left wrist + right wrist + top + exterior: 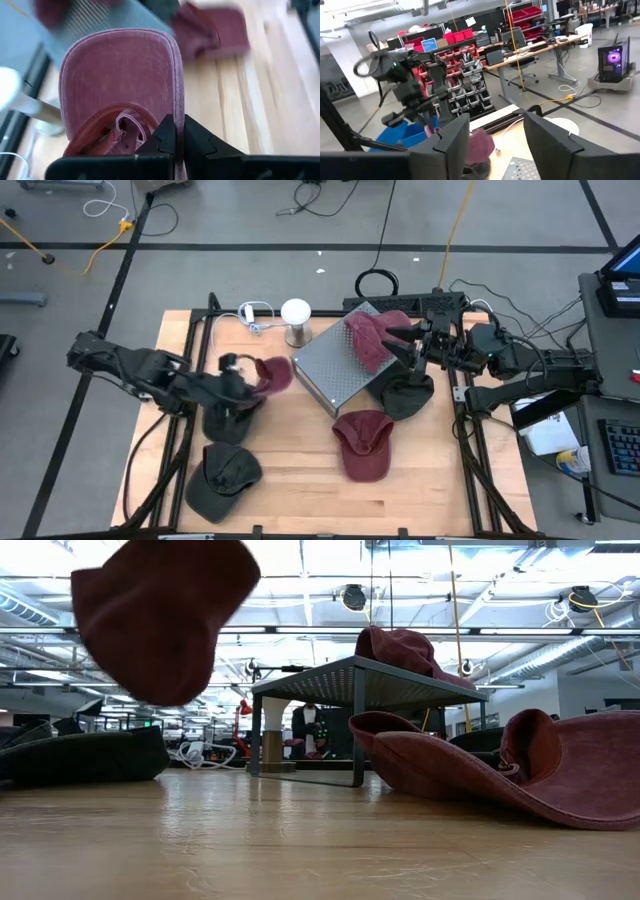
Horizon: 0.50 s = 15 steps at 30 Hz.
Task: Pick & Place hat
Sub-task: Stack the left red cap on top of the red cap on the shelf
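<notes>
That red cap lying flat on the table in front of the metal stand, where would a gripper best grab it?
Probably by the brim. The red cap lies alone on the wood, brim toward the table's front edge; the low view shows its thin rim lifted, so fingers coming from above could pinch it.

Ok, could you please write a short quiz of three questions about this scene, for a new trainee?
1. True or false: the left hand is shut on the brim of a maroon hat.
2. How many maroon hats show in the high view? A) one B) two C) three
3. Fill in: the right hand is ____ (open or shut).

Key:
1. True.
2. C: the held one, a second hat on the metal stand, and a third hat on the table.
3. Open.
</notes>
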{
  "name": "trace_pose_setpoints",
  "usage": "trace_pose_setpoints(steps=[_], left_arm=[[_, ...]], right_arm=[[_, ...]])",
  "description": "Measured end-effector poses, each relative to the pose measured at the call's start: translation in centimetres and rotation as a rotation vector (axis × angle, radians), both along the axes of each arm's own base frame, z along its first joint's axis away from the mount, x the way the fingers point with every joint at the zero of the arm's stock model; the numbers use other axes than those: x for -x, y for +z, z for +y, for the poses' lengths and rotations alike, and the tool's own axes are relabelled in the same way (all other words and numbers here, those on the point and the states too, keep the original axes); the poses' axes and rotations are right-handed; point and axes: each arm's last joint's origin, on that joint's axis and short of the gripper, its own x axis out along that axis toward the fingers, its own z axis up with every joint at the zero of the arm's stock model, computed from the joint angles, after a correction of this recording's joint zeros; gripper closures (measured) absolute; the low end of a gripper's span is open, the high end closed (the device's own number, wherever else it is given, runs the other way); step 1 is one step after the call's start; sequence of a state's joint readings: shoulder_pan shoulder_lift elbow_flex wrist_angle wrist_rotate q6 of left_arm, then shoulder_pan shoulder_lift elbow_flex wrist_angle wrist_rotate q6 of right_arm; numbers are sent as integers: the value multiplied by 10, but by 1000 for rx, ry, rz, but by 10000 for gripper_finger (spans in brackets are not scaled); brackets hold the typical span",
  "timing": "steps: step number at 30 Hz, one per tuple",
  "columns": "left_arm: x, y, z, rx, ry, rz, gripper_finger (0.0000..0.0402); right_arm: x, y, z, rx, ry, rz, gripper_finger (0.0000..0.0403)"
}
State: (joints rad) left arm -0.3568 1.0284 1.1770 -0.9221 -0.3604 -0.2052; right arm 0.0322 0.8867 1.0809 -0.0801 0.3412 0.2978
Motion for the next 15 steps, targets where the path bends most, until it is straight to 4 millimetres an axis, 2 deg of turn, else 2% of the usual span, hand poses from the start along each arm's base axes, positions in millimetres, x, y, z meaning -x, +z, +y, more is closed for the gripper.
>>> trace_pose_setpoints(steps=[4, 9, 15], left_arm=[[15, 15, -2, 1, 63, -151, 392], [25, 29, -5, -22, 120, -303, 392], [24, 44, -10, -81, 155, -454, 392]], right_arm=[[0, 0, 0, -54, 3, -17, 174], [0, 0, 0, -76, 7, -19, 128], [0, 0, 0, -140, 10, -45, 113]])
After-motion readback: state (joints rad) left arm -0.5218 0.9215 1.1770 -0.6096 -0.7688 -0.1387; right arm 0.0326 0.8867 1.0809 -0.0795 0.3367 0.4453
